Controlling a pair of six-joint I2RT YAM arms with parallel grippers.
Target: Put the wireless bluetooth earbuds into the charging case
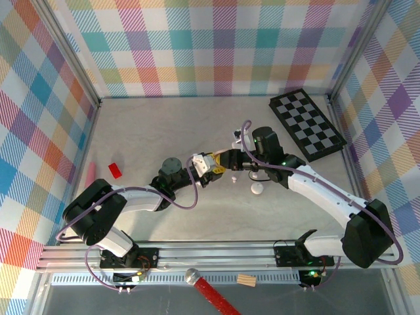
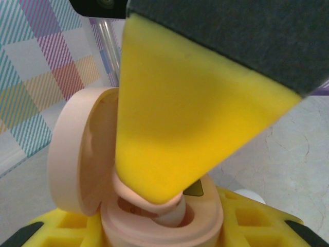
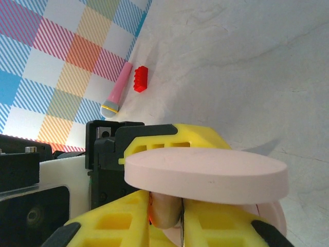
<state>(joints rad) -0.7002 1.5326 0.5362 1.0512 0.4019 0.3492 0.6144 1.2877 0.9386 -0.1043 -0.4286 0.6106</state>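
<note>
I am seeing the two arms meeting in the middle of the table (image 1: 164, 131). The left gripper (image 1: 210, 170) is clamping the base of the open pink charging case (image 2: 74, 154). The right gripper (image 1: 227, 160) is pinching a pale pink earbud (image 3: 164, 211) and holding it in the hollow of the case. A small white earbud (image 1: 233, 178) is lying on the table just beside them.

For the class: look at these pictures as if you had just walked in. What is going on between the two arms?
The left gripper holds a pink charging case at the middle of the table, lid open and tipped back. The right gripper has its jaws shut on a pale earbud and holds it at the mouth of the case's well, not yet let go. A small white piece lies on the table nearby.
</note>
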